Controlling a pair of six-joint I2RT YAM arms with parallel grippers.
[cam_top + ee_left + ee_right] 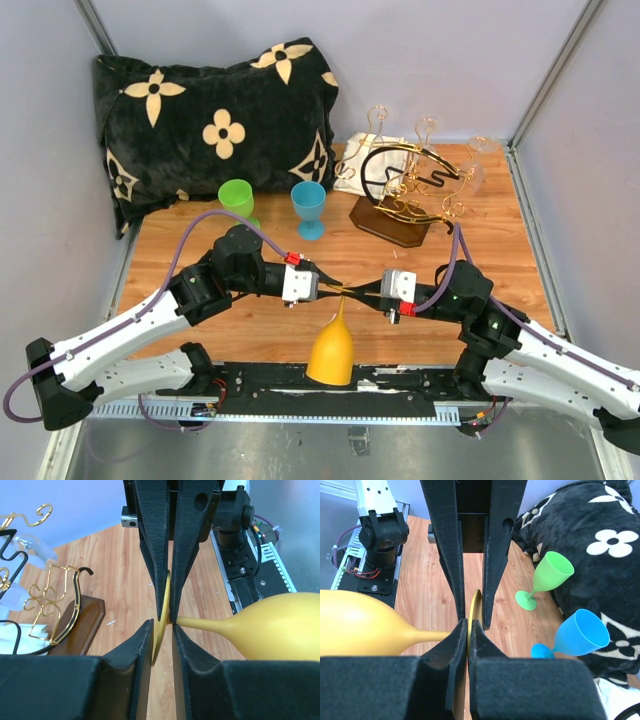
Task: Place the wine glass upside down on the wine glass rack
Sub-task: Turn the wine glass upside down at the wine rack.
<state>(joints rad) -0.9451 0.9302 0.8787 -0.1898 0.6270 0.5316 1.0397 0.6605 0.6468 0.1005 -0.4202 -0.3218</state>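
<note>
The yellow wine glass (330, 352) is held off the table by its foot disc, stem and bowl (280, 625) pointing toward the near edge. My right gripper (468, 625) is shut on the foot's rim, coming from the right (357, 292). Opposite it, my left gripper (162, 625) straddles the same disc from the left (340, 290). Its jaws are narrow but open, with a gap beside the disc. The wine glass rack (405, 190), gold wire on a dark wooden base, stands at the back right with clear glasses (428, 125) hanging on it.
A green glass (237, 197) and a blue glass (309, 205) stand upright behind the grippers, in front of a black flowered pillow (210, 120). A white cloth (355, 165) lies left of the rack. Grey walls close in both sides.
</note>
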